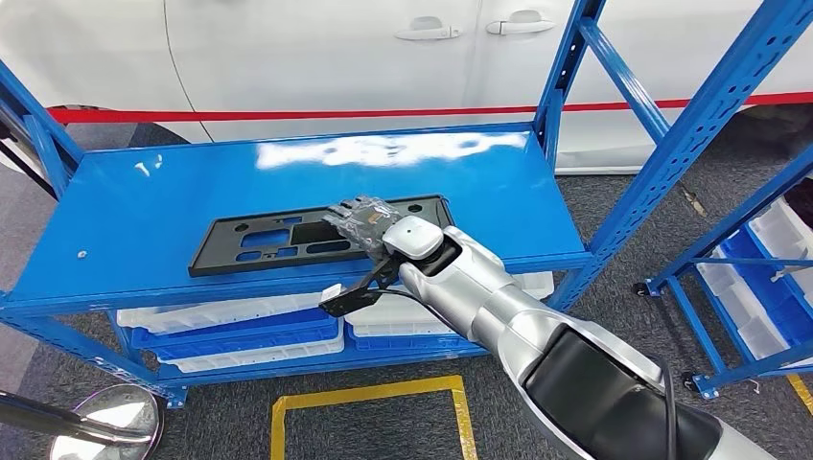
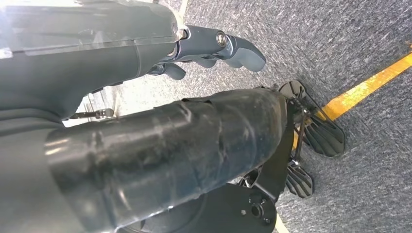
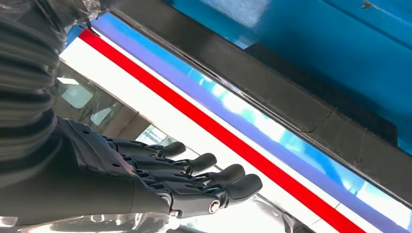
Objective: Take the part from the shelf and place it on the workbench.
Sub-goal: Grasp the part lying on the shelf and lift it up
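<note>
The right robot hand (image 1: 362, 218), fingers outstretched and holding nothing, hovers over the flat black plastic part (image 1: 259, 241) on the blue metal shelf (image 1: 144, 192), seemingly positioned to grasp it.

shelf top (image 1: 144, 206) open above | blue uprights (image 1: 566, 72) flank right side

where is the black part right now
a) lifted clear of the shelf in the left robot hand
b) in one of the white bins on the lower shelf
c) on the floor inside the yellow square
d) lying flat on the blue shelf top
d: the black part lies flat on the blue shelf top, with the right robot hand over its right portion.
</note>
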Motion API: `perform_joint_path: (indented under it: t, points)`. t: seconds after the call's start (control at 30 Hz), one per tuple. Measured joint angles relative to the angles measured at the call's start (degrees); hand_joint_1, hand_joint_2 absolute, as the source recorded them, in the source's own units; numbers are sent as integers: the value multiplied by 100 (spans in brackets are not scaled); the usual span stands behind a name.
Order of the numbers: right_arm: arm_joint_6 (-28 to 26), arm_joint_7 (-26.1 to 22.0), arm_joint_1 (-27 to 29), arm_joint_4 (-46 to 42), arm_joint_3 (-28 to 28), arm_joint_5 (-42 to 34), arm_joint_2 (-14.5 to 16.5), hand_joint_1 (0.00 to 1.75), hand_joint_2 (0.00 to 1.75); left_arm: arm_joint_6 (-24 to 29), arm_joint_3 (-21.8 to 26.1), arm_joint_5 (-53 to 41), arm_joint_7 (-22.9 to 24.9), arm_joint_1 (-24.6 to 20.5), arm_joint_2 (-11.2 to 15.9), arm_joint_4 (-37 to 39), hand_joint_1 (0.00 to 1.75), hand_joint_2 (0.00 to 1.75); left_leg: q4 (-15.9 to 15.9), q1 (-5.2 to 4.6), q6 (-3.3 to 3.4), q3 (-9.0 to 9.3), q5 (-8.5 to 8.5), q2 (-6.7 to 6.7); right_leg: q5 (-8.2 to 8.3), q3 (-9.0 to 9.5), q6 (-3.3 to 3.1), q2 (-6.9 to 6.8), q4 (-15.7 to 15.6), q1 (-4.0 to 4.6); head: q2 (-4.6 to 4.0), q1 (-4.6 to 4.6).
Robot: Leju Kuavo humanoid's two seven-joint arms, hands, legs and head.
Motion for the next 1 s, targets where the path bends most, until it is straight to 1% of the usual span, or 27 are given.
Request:
perform_joint_path:
  t: [0.3, 0.43, 0.73, 0.87, 1.0]
  points:
    - [7, -1, -1, 32, -45, 6, 0, 0, 175, -29, 0, -5, 1, 0, -2, 26, 0, 0, 0, 0, 0, 0, 0, 0, 0, 0, 0, 0, 0, 0, -1, 0]
    - [19, -13, 13, 62, -66, 62, -1, 0, 0, -58, 0, -3, 0, -1, -2, 27, 0, 0, 0, 0, 0, 0, 0, 0, 0, 0, 0, 0, 0, 0, -1, 0]
    - [-102, -24, 113, 98, -100, 301, -2, 0, 0, -62, -5, -8, 38, -1, -33, 27, 0, 0, 0, 0, 0, 1, 0, 0, 0, 0, 0, 1, 0, 0, -1, 0]
    - [-82, -55, 151, 132, -102, 340, -2, 0, 175, -81, -9, -25, 52, -1, -46, 27, 0, 0, 0, 0, 0, 1, 0, 0, 0, -1, 0, 1, 0, 0, 0, 0]
    - [-75, -58, 198, 185, -110, 406, -2, 0, 175, -149, -17, -61, 55, -1, -59, 27, 0, 0, 0, 0, 0, 1, 0, 0, 0, -1, 0, 1, 0, 0, -1, 0]
